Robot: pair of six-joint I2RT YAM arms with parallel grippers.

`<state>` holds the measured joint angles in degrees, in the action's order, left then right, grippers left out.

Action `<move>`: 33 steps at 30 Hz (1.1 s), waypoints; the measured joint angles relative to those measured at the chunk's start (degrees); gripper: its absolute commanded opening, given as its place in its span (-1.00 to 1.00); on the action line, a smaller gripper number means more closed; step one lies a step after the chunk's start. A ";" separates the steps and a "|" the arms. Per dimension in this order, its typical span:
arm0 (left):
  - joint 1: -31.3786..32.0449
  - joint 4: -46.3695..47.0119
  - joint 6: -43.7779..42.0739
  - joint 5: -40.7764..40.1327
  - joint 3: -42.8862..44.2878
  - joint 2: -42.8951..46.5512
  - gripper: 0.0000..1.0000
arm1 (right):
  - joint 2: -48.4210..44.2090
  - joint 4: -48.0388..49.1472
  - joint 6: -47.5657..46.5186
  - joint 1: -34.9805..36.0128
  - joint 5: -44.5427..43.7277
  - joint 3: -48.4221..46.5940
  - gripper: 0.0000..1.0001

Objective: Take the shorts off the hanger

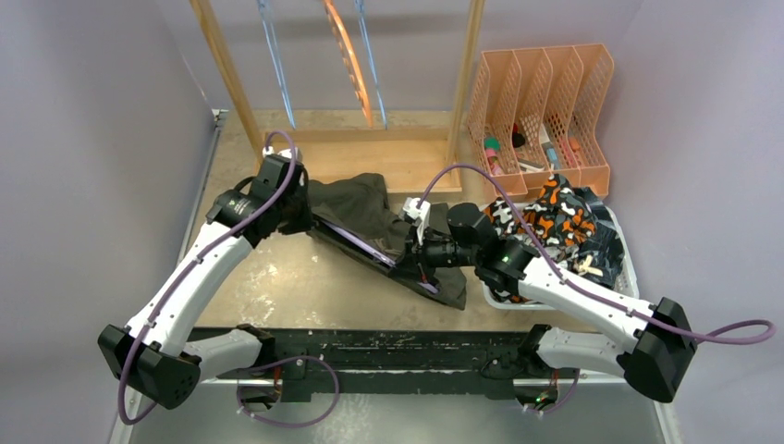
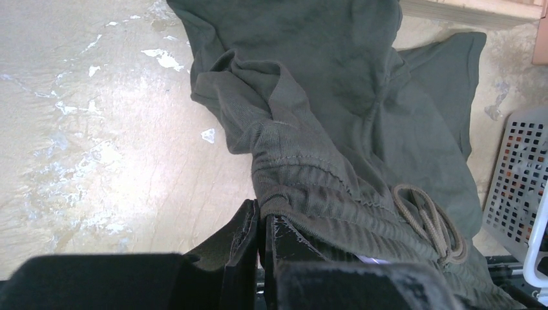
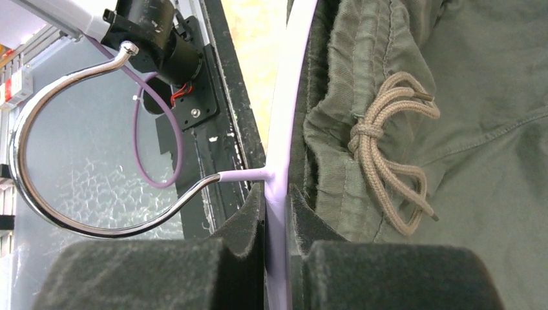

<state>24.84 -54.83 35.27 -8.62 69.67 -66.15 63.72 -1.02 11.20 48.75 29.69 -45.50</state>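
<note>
Olive shorts [image 2: 362, 97]: matt woven cloth, ribbed waistband. Drawstring [image 3: 388, 155]: tan braided cord. Hanger [image 3: 276, 194]: smooth lilac plastic; hook [image 3: 16, 155] polished chrome metal. Table [image 2: 97, 161]: worn, patchy sheen.

Wooden rack [image 1: 370, 135] behind — peach organizer [image 1: 541, 102] beside white basket [image 1: 630, 266].

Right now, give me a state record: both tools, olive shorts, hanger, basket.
left tool: shut on the waistband of the olive shorts
right tool: shut on the lavender hanger, on its bar beside the hook stem
olive shorts: held up above the table, between the two arms
lavender hanger: bar runs along the waistband; shorts not yet pulled clear
basket: right of the arms, holds the patterned shorts and other dark cloth
</note>
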 measured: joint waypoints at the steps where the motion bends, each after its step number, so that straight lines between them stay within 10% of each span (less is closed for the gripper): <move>1: -0.20 -0.24 0.00 0.15 0.22 0.00 -1.00 | 0.00 0.02 -0.15 0.00 -0.07 0.00 -1.00; 33: -6.03 -4.63 -0.66 -1.77 5.77 -0.37 -1.00 | -3.82 1.40 -0.42 0.42 1.33 1.09 -1.00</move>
<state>18.81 -59.46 34.61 -10.39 75.44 -66.52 59.90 0.38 10.79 49.17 31.03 -44.40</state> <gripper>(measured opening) 0.028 0.079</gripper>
